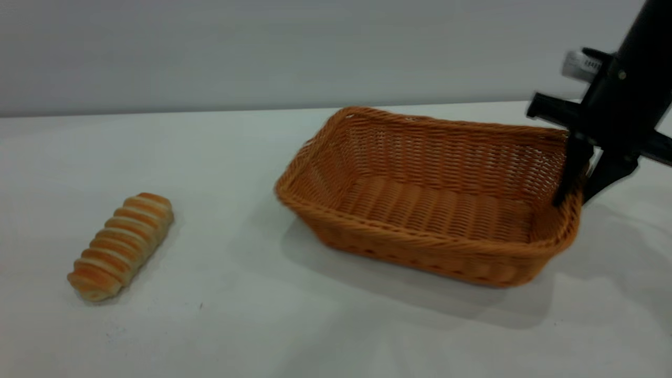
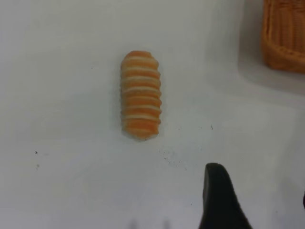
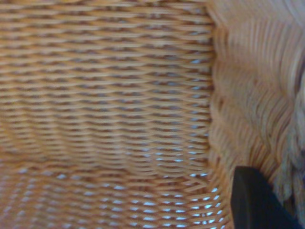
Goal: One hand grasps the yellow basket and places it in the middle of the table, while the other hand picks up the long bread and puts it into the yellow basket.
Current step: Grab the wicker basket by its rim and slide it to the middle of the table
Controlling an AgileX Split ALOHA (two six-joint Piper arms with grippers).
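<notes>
The yellow basket [image 1: 430, 202] is seen gripped at its right-hand end wall by the right gripper [image 1: 580, 189], whose jaws are closed across the braided rim, one finger inside the basket and the other outside it. The basket appears tipped slightly, its gripped end seemingly raised off the counter [image 1: 252, 315], and it sits to the right of centre in the exterior view; its placement in the middle is judged to be under way rather than finished. In the right wrist view only woven wicker [image 3: 105, 105] and one dark fingertip are shown (the weave fills almost the whole picture).

The long bread [image 1: 122, 245] lies untouched on the counter, well apart from the basket and to its left, with its length running diagonally. From above it is framed by the left wrist view, where the loaf [image 2: 140, 94] is seen with a corner of the basket [image 2: 285, 36] off to one side. Of the left gripper [image 2: 224, 202] a single dark finger is visible beside the loaf but clear of it; whether its jaws are open or closed cannot be told from these pictures.

Still to be done, by this reading: the basket set down centrally, the bread grasped, lifted and lowered inside.
</notes>
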